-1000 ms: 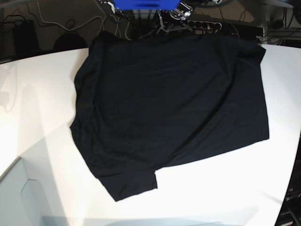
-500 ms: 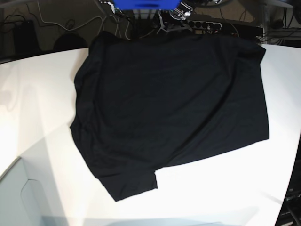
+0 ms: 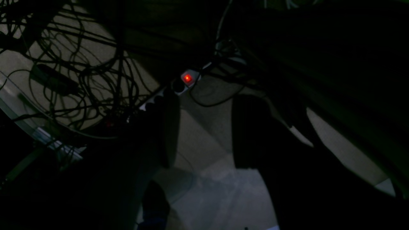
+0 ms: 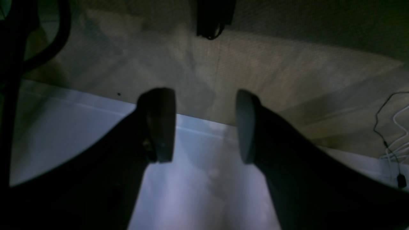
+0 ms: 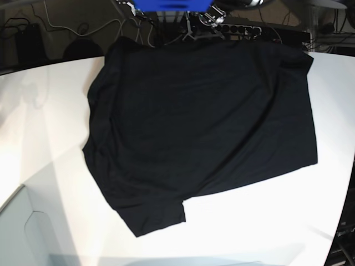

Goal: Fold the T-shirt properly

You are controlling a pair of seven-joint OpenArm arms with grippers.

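Note:
The black T-shirt [image 5: 199, 127] lies spread out on the white table [image 5: 44, 138], rumpled along its left side, with one corner pointing toward the near edge. Neither gripper shows in the base view. In the left wrist view my left gripper [image 3: 206, 131] is open and empty, held over the floor and a pale surface [image 3: 217, 198]; the dark mass at the upper right cannot be identified. In the right wrist view my right gripper [image 4: 204, 126] is open and empty, over the table's edge [image 4: 80, 127], with no cloth between its fingers.
A blue object [image 5: 169, 4] and a power strip [image 5: 244, 27] sit behind the table's far edge. The power strip's red light [image 3: 187, 78] and tangled cables [image 3: 80, 73] lie on the floor below the left gripper. A pale box [image 5: 22, 233] stands at the near left.
The T-shirt has not moved. A faint shadow on the table's left side has shifted, and the metal parts at the top edge have moved slightly.

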